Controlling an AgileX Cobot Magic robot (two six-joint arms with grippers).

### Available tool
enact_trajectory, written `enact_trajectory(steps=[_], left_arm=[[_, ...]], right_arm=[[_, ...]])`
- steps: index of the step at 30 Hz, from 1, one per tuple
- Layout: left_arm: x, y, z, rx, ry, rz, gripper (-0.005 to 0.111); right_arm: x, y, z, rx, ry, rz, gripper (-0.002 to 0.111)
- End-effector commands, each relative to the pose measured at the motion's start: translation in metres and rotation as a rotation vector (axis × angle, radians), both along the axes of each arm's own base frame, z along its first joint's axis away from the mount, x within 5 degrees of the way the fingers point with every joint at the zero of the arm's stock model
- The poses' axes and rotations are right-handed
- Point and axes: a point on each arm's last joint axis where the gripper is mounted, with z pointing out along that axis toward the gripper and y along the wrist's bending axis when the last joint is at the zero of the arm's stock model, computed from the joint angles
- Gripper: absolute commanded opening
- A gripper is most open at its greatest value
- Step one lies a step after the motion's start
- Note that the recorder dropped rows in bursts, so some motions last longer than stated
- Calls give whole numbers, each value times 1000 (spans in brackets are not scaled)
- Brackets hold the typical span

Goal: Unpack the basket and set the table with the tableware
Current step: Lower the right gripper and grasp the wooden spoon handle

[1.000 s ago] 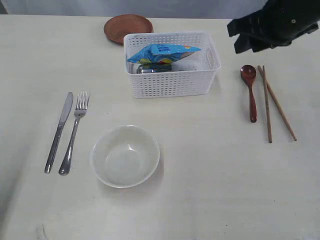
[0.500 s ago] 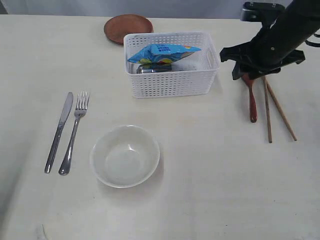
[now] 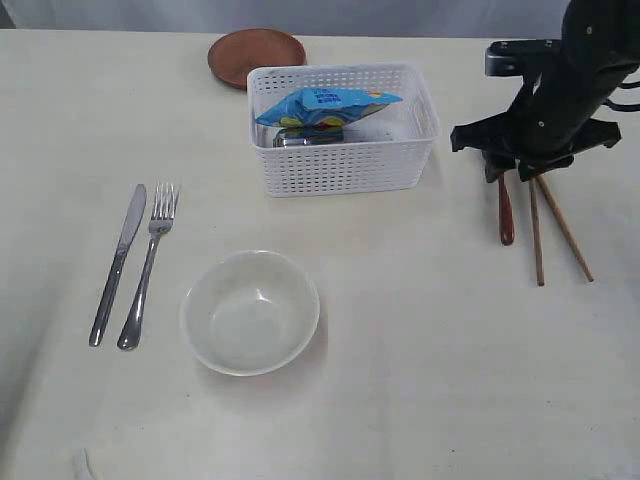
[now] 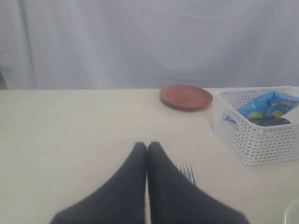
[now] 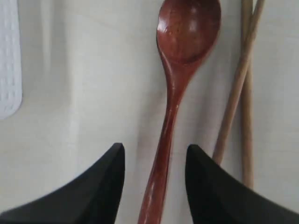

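Right jaws: parted wide, gripping nothing, poised low over the reddish-brown spoon (image 5: pixel 175 93), one on each side of its handle; cannot tell whether either touches it. Spoon flat on the cream desk (image 3: pixel 420 380), to the right of the white basket (image 3: pixel 345 165), bowl end toward the far edge. Just beside it, on the side away from the basket: two wooden chopsticks (image 3: pixel 537 240), close together at their far ends and fanning apart toward the near edge. Left jaws: pressed together tip to tip, nothing between them, above bare desk, with the fork's (image 4: pixel 188 170) tines showing just beside them. Inside the basket: blue chip bag (image 3: pixel 325 107) tilted across a steel cup (image 3: pixel 300 139), the cup only partly in sight. Behind the basket, partly hidden by its rim: small brown plate (image 3: pixel 255 55); touching or not, cannot tell. Toward the near edge, left of the basket: white bowl (image 3: pixel 250 312), upright. Farther left: steel knife (image 3: pixel 118 262) and fork side by side, knife outermost, handles toward the near edge
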Motion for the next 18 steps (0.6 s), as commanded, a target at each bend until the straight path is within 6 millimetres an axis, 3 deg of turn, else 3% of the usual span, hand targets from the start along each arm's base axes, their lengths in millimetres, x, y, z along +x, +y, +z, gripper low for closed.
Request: enact_trajectory(steps=[1, 12, 18], left_arm=[[0, 0, 0, -5, -6, -1, 0], [0, 0, 0, -5, -6, -1, 0], [0, 0, 0, -5, -6, -1, 0]], right_arm=[[3, -2, -15, -13, 19, -5, 41], [5, -1, -52, -16, 85, -25, 40], [3, -2, -59, -27, 128, -18, 0]])
